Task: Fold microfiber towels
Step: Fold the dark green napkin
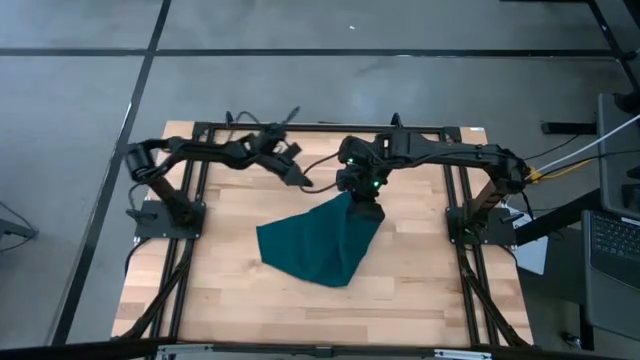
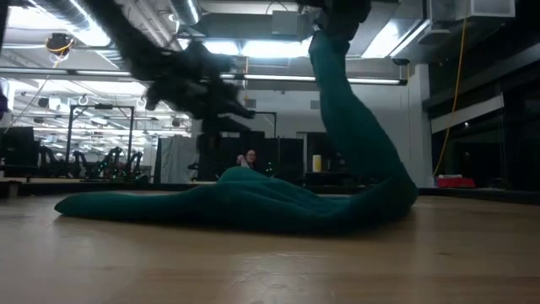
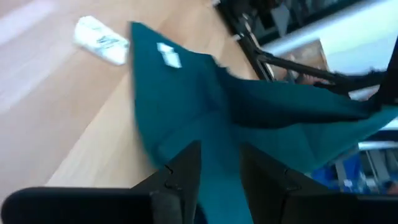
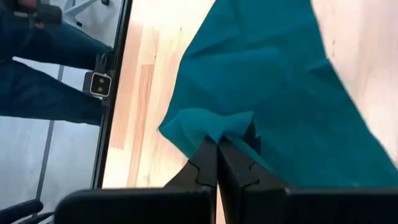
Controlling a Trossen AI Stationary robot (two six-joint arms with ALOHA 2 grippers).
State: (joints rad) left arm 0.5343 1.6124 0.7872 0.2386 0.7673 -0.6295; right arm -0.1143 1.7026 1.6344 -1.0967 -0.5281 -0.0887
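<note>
The dark teal towel (image 1: 318,243) lies mostly spread on the wooden table, and one corner is drawn up into a peak. My right gripper (image 1: 364,208) is shut on that raised corner, above the table's middle. In the low view the cloth (image 2: 354,127) rises steeply from the table to the gripper at the top edge. A small white tag (image 3: 168,55) shows on an edge of the towel. My left gripper (image 1: 305,183) hovers just left of the raised corner, its fingers (image 3: 180,180) a little apart with nothing between them, pointing at the cloth. My right gripper pinches a bunched corner of the towel (image 4: 219,126) between its two fingers; how many layers, I cannot tell. The fingers slant down from the far right. The corner is lifted clear, and the cloth hangs in a taut slope to the rest (image 2: 236,203), which lies on the table.
Black frame rails (image 1: 200,130) run along the table's far, left and right sides. A laptop (image 1: 612,240) and white paper (image 1: 530,250) sit off the table's right. A person (image 2: 250,158) shows far behind in the room. Bare wood (image 1: 330,310) lies in front of the towel.
</note>
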